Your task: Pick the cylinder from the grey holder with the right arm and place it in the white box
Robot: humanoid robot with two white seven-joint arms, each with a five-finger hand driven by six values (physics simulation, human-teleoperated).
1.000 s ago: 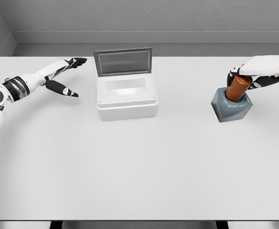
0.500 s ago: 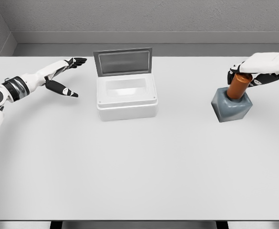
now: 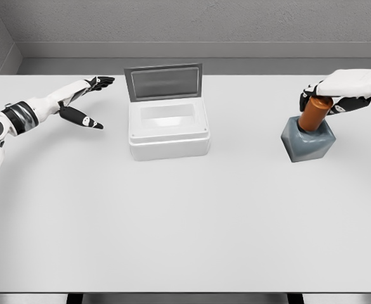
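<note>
An orange-brown cylinder (image 3: pixel 313 115) stands tilted in the grey holder (image 3: pixel 307 143) at the right of the table, its lower end still inside the holder. My right hand (image 3: pixel 328 96) comes in from the right edge and is shut on the cylinder's top. The white box (image 3: pixel 167 128) sits at centre-left with its grey lid (image 3: pixel 163 82) raised at the back and its inside showing. My left hand (image 3: pixel 87 101) hovers open to the left of the box, holding nothing.
The white table (image 3: pixel 185 221) stretches wide in front of the box and holder. A grey wall runs along its far edge.
The right hand has drawn the cylinder slightly upward out of the holder. The left arm has not moved.
</note>
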